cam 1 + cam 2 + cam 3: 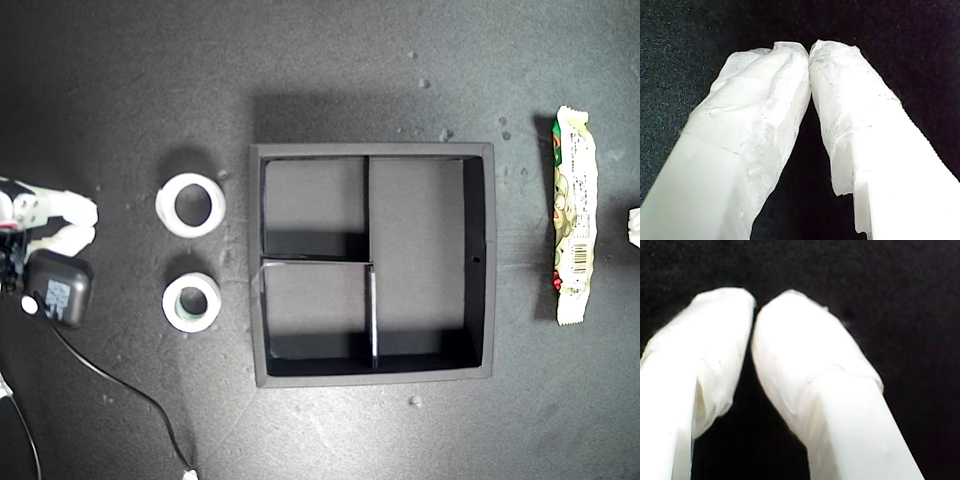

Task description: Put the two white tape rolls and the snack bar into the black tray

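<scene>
The black tray [480, 265] sits in the middle of the dark counter [320, 60], and all three of its compartments hold nothing: two small square ones on the side toward the exterior view's left, one long one toward its right.

Both white tape rolls lie flat on the counter, off the tray's wall toward the exterior view's left. The larger tape roll [162, 206] is further up that view; the smaller tape roll [169, 302], with a greenish-grey core, is just below it, the two apart.

The snack bar [576, 215] lies lengthwise on the counter near the exterior view's right edge, well clear of the tray.

My first claw [810, 50] has its white-wrapped tips pressed together on nothing. My second claw [754, 307] is likewise closed and empty, over bare counter.

An arm's white claw and a black camera box [62, 288] show at the exterior view's left edge.
</scene>
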Controlling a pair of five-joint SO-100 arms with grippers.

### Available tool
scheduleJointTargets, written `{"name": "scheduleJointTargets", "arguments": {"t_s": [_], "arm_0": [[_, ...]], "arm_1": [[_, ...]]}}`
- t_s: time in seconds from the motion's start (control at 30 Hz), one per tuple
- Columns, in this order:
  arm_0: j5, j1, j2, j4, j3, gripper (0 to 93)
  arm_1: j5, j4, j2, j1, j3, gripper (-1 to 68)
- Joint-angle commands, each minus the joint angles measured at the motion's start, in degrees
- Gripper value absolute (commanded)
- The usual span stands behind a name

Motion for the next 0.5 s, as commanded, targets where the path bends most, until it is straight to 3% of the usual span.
{"name": "scheduleJointTargets", "arguments": {"t_s": [0.0,0.47], "arm_0": [[-1.32,0.18,2.90,2.29,3.43,0.2],[-0.79,-2.55,2.90,2.29,3.43,0.2]], "arm_1": [[-5.36,0.09,0.35,0.00,0.70,0.0],[-5.36,0.09,0.35,0.44,0.70,0.0]]}}
